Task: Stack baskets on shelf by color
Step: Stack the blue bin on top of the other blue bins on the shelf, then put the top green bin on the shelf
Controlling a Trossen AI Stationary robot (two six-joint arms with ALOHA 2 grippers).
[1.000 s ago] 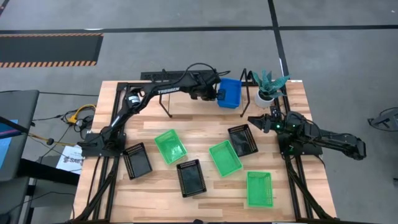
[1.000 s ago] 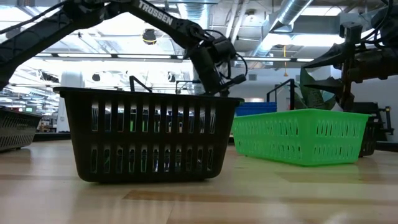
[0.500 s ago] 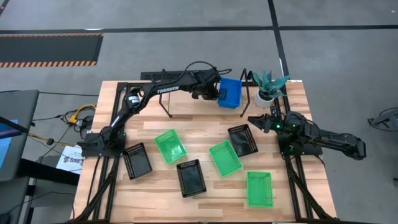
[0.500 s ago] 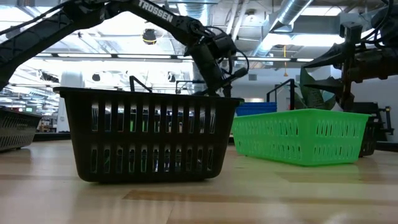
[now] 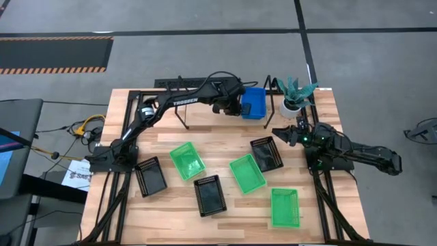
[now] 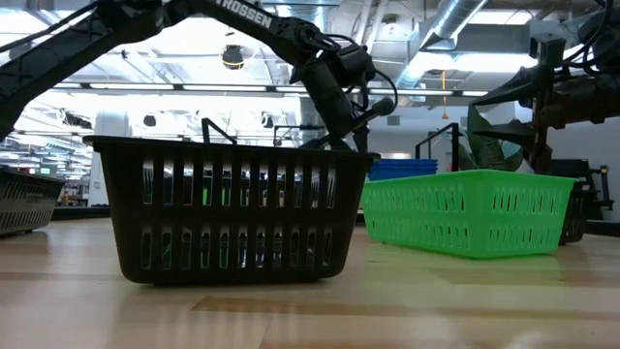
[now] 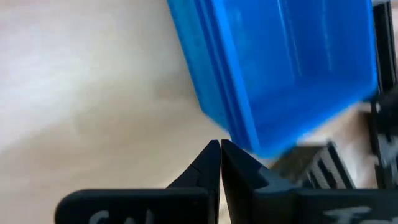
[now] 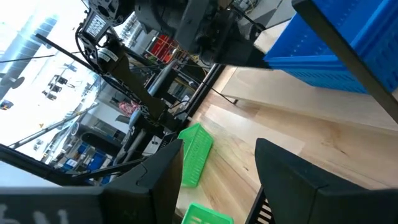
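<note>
Two pressed-together left end effector (image 7: 220, 144) fingers beside a smooth blue basket (image 7: 280, 62).

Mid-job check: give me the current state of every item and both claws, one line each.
Blue baskets: on the shelf's right end.
Shelf: upright, otherwise bare.
Left claw: shut, empty, beside the blue baskets.
Right claw: open, empty, waiting near the plant pot.
Green baskets: three, separate, on the table.
Black baskets: three, separate, on the table.
Plant pot: upright, at the table's back right.
</note>
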